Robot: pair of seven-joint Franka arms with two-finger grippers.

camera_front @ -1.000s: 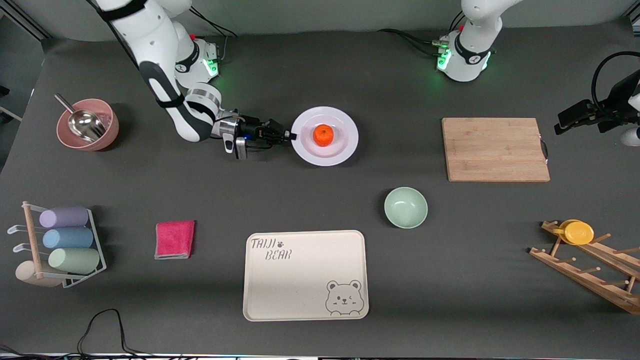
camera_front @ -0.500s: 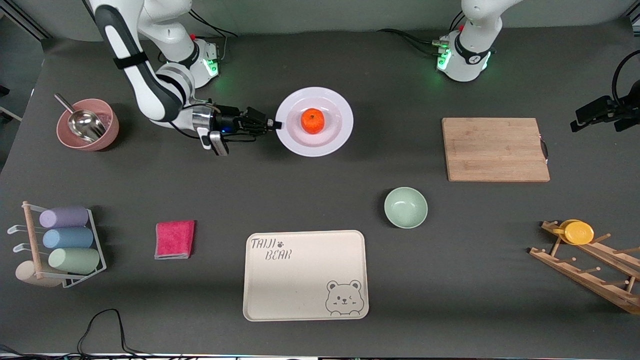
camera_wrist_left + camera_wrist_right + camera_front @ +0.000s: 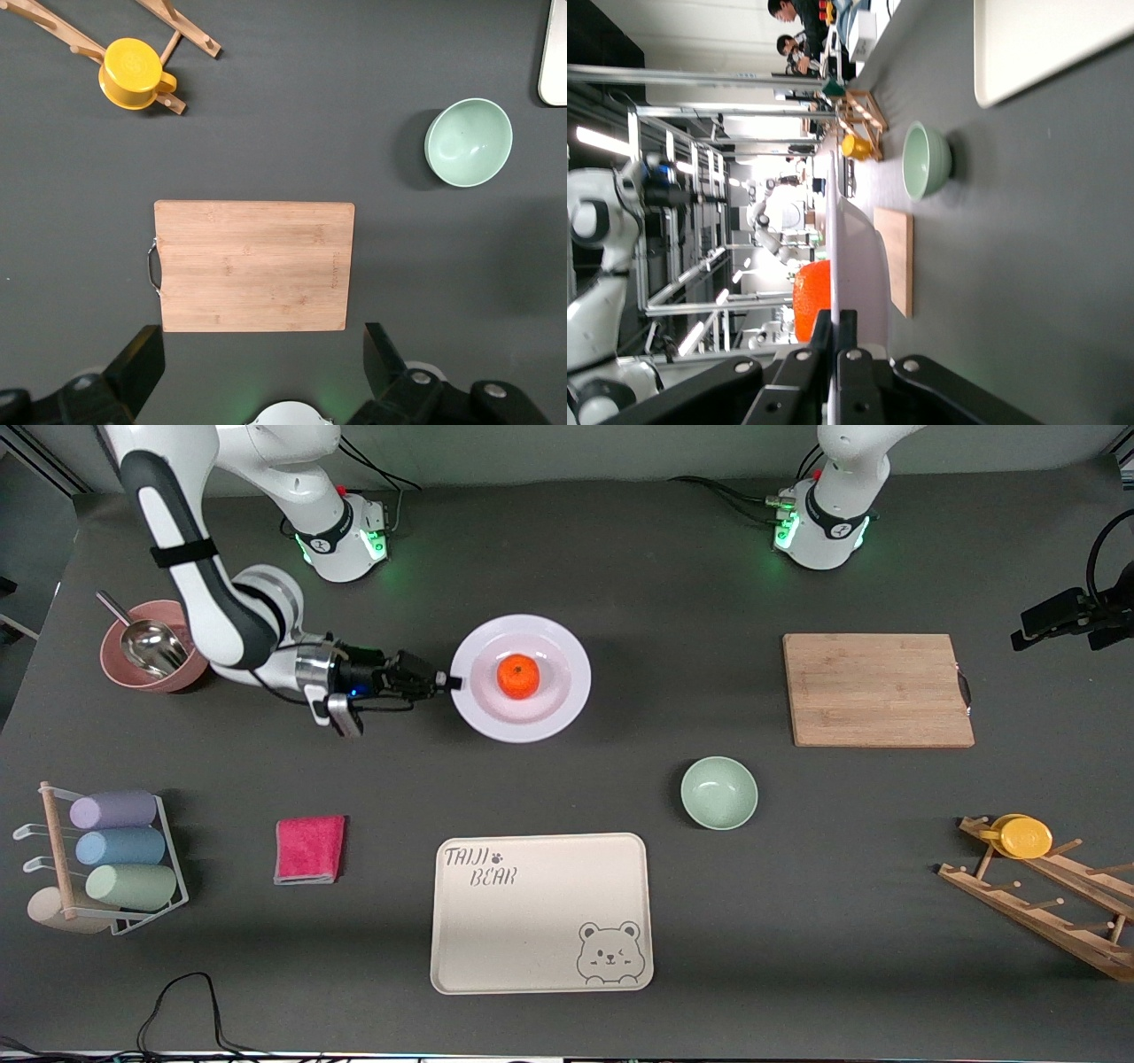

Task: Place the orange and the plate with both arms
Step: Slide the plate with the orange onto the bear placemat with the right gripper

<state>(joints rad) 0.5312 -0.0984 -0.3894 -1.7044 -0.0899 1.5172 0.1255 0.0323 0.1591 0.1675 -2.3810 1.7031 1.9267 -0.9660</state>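
The small round bright-orange fruit (image 3: 518, 676) sits in the middle of the round pale lavender-white glossy plate (image 3: 478, 715), its darker stem spot facing up. In the right wrist view the orange (image 3: 812, 300) shows above the plate's raised rim (image 3: 855, 239), which appears edge-on. The right pincer (image 3: 448, 683) is clamped on the plate's rim at the edge toward the right arm's end of the desk, its two black fingers (image 3: 848, 354) pressed together on the thin rim, so the orange lies just past the fingertips, near them but not touching. Plate and orange are over the middle of the dark grey desk (image 3: 620, 584), somewhat toward the right arm's end; the plate is lifted well clear of the desk.

Nearer the front camera stand a mint-green bowl (image 3: 718, 792) and a cream rectangular bear tray (image 3: 541, 911). A rectangular wooden cutting board (image 3: 877, 689) lies toward the left arm's end of the desk.

The left pincer (image 3: 257, 367) waits high over that board, its fingers spread wide apart and holding nothing.
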